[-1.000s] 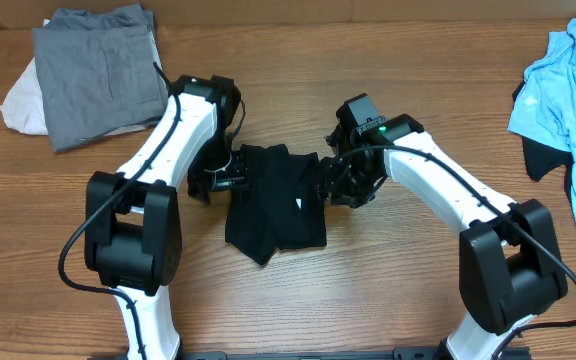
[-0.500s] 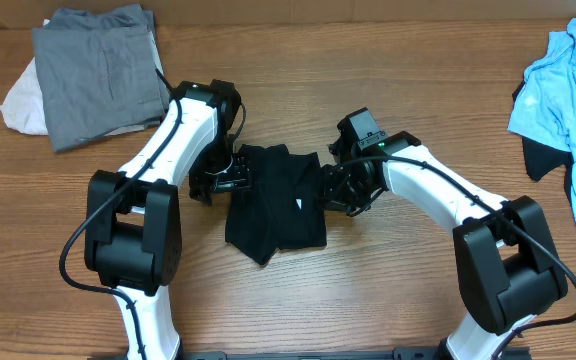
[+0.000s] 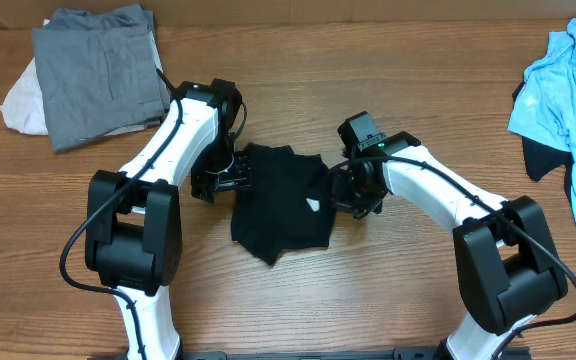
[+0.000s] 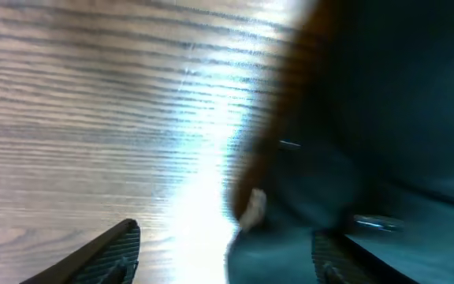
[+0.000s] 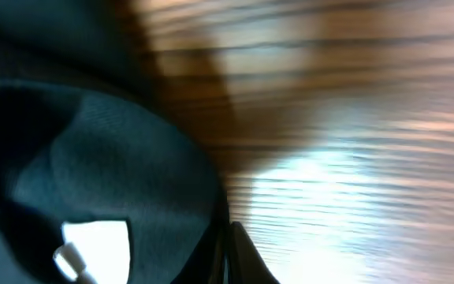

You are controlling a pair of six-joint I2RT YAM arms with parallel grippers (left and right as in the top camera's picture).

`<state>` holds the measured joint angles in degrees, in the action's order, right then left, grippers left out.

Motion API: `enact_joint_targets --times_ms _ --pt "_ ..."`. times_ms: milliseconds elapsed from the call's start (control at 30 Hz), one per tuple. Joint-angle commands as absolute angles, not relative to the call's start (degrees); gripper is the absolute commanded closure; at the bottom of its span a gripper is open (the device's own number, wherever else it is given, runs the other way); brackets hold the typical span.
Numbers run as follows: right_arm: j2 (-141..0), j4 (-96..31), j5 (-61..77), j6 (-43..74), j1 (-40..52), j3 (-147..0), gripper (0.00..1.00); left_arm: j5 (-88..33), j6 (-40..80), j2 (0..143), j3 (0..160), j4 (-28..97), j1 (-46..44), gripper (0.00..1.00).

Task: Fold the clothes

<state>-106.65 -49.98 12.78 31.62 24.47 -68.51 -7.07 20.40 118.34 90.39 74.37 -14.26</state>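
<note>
The clothes here are chiefly a black shirt (image 3: 280, 205), bunched in the middle of the wooden table with a small white label (image 3: 313, 205) showing. My left gripper (image 3: 230, 180) is at its left edge. In the left wrist view this gripper (image 4: 227, 264) is open, low over the table, and the shirt's edge (image 4: 385, 118) reaches in between its fingers. My right gripper (image 3: 340, 192) is at the shirt's right edge. Its fingers (image 5: 247, 256) are pressed together, with black fabric (image 5: 109, 173) and the white label (image 5: 93, 241) bulging up right against them.
A folded grey garment (image 3: 98, 70) lies on a white one (image 3: 20, 100) at the back left. A light blue garment (image 3: 568, 90) lies over a dark piece (image 3: 538, 155) at the right edge. Bare wood (image 3: 298, 310) lies in front of the shirt.
My right gripper has shut at the shirt's right edge. The shirt has been drawn slightly to the right, and its white label now shows larger. The left arm has barely moved.
</note>
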Motion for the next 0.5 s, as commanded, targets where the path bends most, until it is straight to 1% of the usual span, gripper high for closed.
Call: enact_joint_targets --times_ms 0,67,100,133,167,200,333,400,467 --pt "-105.9 -51.7 2.0 33.7 24.3 -69.3 0.96 -7.5 19.5 117.3 90.1 73.6 -15.0 0.24" --pt "-105.9 -52.0 1.6 33.7 24.3 -69.3 0.96 -7.5 19.5 117.3 90.1 73.3 -15.0 0.21" --pt "-105.9 -52.2 1.6 33.7 24.3 -69.3 0.89 -7.5 19.5 117.3 90.1 73.2 -15.0 0.20" --pt "-105.9 -52.2 1.5 33.7 24.3 -69.3 0.78 -7.5 19.5 117.3 90.1 73.2 -15.0 0.19" --pt "-105.9 -52.3 1.5 33.7 24.3 -69.3 0.73 -7.5 19.5 117.3 90.1 73.2 -15.0 0.18" --pt "-105.9 -52.7 1.5 33.7 24.3 -69.5 0.55 -7.5 19.5 117.3 90.1 73.4 -15.0 0.15" --pt "-105.9 -57.8 -2.8 34.5 24.2 -72.8 0.44 -7.5 19.3 117.3 90.1 73.5 -15.0 0.14" --pt "-105.9 -61.9 -4.8 35.0 23.9 -76.1 0.42 -7.5 19.3 117.3 90.1 73.4 -15.0 0.12" --pt "-105.9 -65.8 -4.8 35.0 23.6 -80.3 0.42 -7.4 19.3 117.3 90.1 73.3 -15.0 0.12"
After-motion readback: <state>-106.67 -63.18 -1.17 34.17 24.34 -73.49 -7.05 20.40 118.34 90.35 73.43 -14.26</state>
